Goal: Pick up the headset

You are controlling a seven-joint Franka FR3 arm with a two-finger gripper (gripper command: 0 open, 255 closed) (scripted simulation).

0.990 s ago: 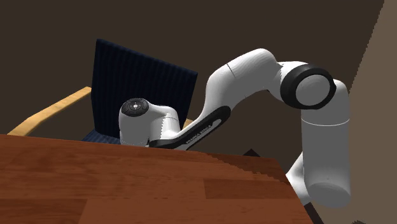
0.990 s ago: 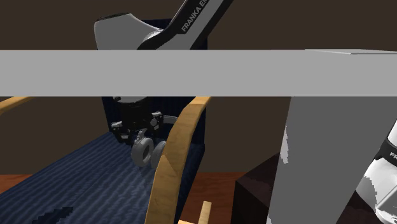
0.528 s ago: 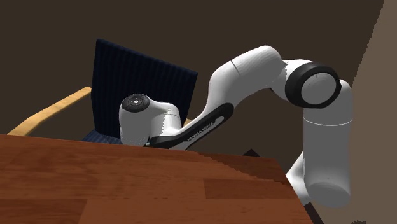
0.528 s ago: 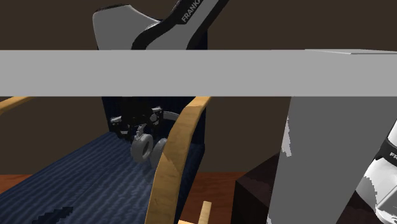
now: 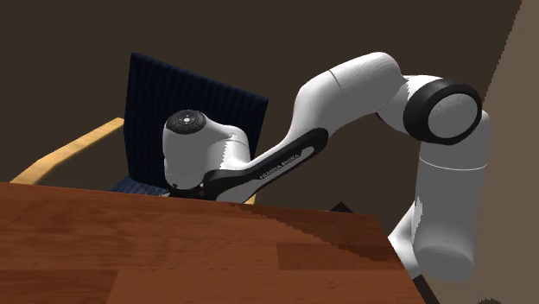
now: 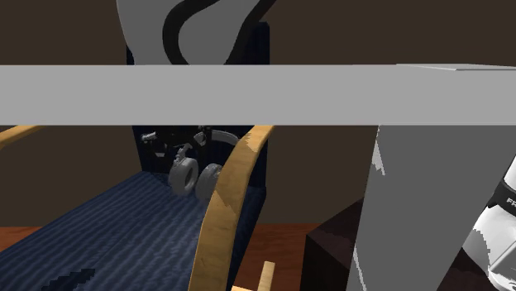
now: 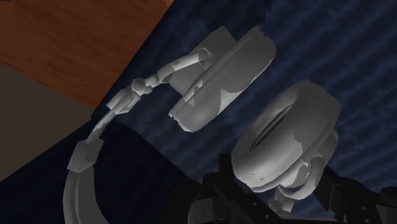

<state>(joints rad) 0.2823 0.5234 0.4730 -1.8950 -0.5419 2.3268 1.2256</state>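
A grey headset (image 6: 192, 175) with two round ear cups hangs above the dark blue chair seat (image 6: 107, 227), just beside the wooden armrest (image 6: 225, 202). My black gripper (image 6: 176, 147) is shut on it from above. In the wrist view, the gripper (image 7: 280, 194) clasps the stem of the nearer ear cup (image 7: 286, 143). The other cup (image 7: 226, 73) and the curved headband (image 7: 86, 162) hang free over the seat. In the shoulder view, the arm's wrist (image 5: 197, 154) dips behind the wooden table's (image 5: 173, 255) far edge.
The chair has a tall dark blue back (image 5: 186, 104) and curved wooden armrests (image 5: 73, 151). A wide grey bar (image 6: 248, 95) crosses the second exterior view and hides the hand's upper part. A grey post (image 6: 413, 207) stands at that view's right.
The gripper has risen with the headset, which now hangs higher above the seat. The arm's elbow and wrist have lifted a little.
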